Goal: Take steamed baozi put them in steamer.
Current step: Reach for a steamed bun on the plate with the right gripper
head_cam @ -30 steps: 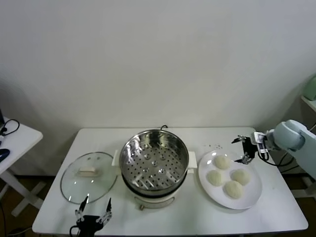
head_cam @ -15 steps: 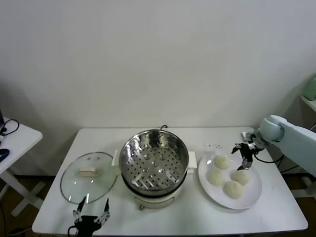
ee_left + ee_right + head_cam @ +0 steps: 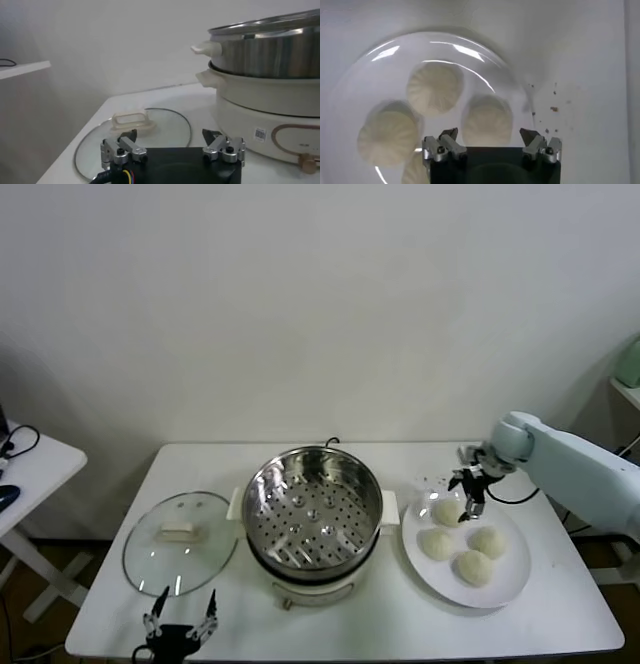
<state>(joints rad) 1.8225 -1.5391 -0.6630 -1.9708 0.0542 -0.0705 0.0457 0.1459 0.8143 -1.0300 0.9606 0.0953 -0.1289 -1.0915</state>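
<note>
Left of the steamer (image 3: 312,514), the left pincer (image 3: 181,624) is idling wide open near the desk's (image 3: 540,619) front edge. The right pincer (image 3: 468,492), jaws wide and empty, is swinging in from the right toward the steamer, now hovering over the nearest steamed baozi (image 3: 449,510); all four are still sitting on the plate (image 3: 507,584), so a first grasp looks imminent.

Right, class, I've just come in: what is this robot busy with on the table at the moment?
The right end effector hovers open over the white plate, above the rear bun of the four steamed baozi. None is picked up yet. The steamer stands open and holds no buns, with its glass lid lying flat beside it. The left end effector is parked, open, at the table's front edge near the lid.
</note>
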